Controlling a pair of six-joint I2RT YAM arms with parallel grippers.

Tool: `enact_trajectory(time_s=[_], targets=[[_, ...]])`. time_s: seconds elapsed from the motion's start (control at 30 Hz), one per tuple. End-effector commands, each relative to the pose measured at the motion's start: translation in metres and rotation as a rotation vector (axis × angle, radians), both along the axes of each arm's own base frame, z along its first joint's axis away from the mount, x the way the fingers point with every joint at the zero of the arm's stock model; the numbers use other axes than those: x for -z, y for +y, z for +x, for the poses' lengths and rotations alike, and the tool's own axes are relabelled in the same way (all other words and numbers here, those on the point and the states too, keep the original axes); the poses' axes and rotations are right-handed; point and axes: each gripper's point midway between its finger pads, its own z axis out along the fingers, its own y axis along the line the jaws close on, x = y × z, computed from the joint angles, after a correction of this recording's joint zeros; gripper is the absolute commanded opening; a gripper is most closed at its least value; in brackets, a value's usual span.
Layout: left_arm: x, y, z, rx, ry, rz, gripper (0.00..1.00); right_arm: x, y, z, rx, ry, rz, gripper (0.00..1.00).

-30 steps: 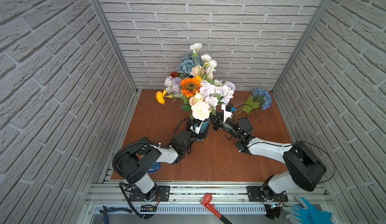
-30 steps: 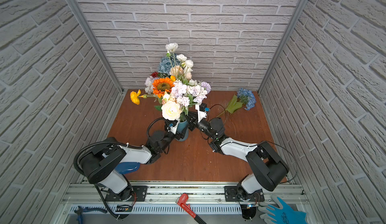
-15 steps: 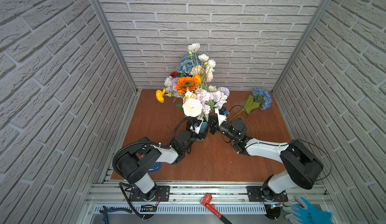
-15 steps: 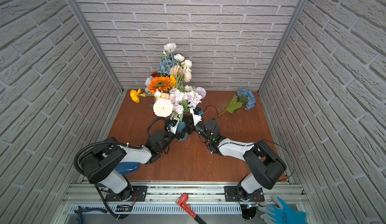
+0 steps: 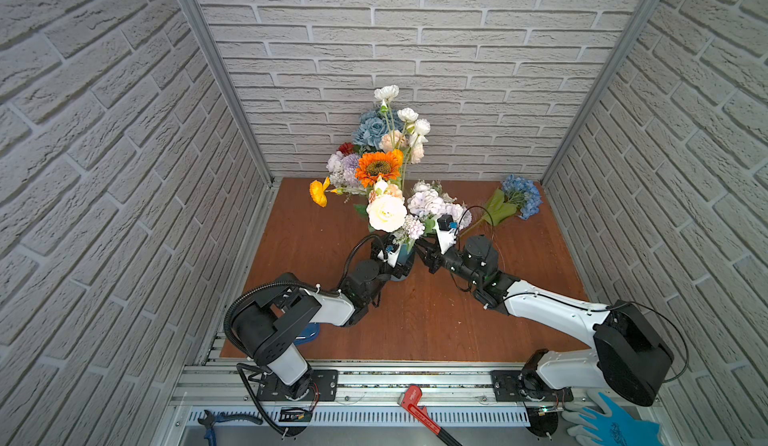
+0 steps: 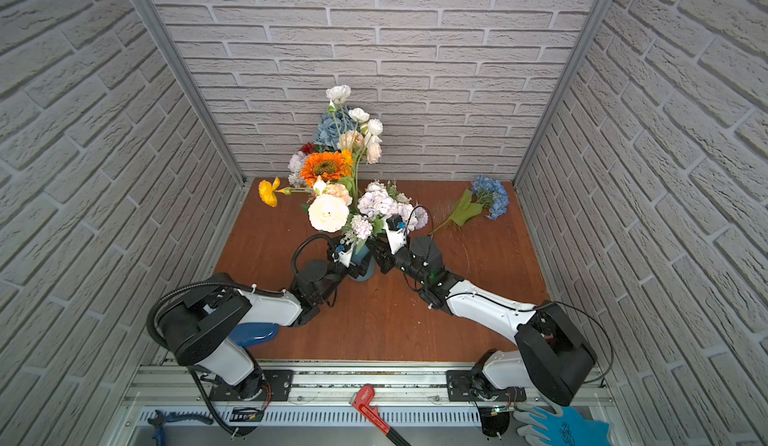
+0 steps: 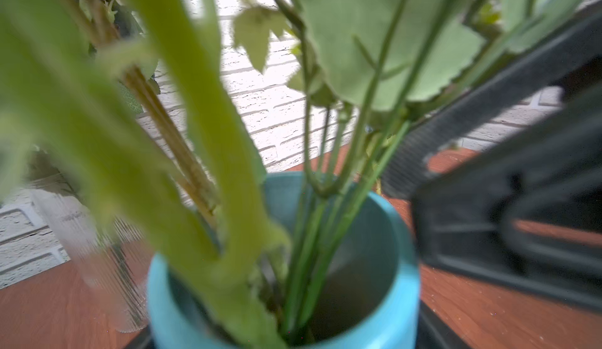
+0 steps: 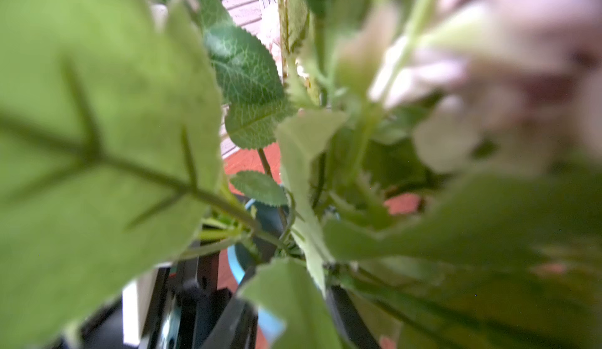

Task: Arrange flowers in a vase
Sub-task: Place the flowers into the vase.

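From the near left corner of the table (image 5: 415, 323) the left arm reaches to the middle. There the left gripper (image 5: 398, 265) has its jaws closed against the sides of the blue vase (image 7: 404, 285), which stands upright. In the left wrist view a ribbed clear glass (image 7: 97, 249) stands just beside the vase. The flowers (image 5: 386, 213) stand in the vase: a yellow head (image 5: 318, 192) leans out to the left, then come an orange bloom (image 5: 378, 167), a cream rose and lilac clusters (image 5: 428, 204). Just right of the vase, the right gripper (image 5: 422, 252) sits low among the stems. Its fingers (image 8: 228, 318) stand narrowly apart with leaves between them, and no clamp on a stem shows. One blue hydrangea (image 5: 521, 194) lies flat in the far right corner.
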Motion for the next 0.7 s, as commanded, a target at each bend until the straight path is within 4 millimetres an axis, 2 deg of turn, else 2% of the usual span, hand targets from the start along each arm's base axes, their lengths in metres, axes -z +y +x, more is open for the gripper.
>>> enact_trajectory(time_s=[0.0,0.13,0.3,0.43,0.53,0.6,0.67], targets=[[0.006,-0.001,-0.004,0.016,-0.005,0.013,0.0,-0.001,-0.007,-0.009,0.006,0.035,-0.051,0.33],[0.005,-0.001,-0.004,0.015,-0.007,0.013,0.0,-0.003,-0.012,-0.015,0.009,0.07,-0.09,0.34],[0.005,-0.003,-0.004,0.019,-0.009,0.008,0.0,-0.015,-0.01,-0.005,0.034,0.021,-0.066,0.34],[0.005,-0.002,-0.004,0.019,-0.005,0.014,0.0,-0.011,-0.015,0.003,0.084,0.047,-0.065,0.34],[0.006,-0.001,-0.005,0.018,-0.005,0.014,0.0,-0.02,-0.019,0.007,0.115,0.013,-0.022,0.43],[0.005,-0.001,-0.004,0.018,-0.008,0.007,0.0,-0.031,-0.017,0.006,0.105,-0.013,0.008,0.54],[0.006,-0.001,-0.005,0.019,-0.006,0.008,0.0,-0.037,-0.014,0.009,0.1,-0.024,0.014,0.57]])
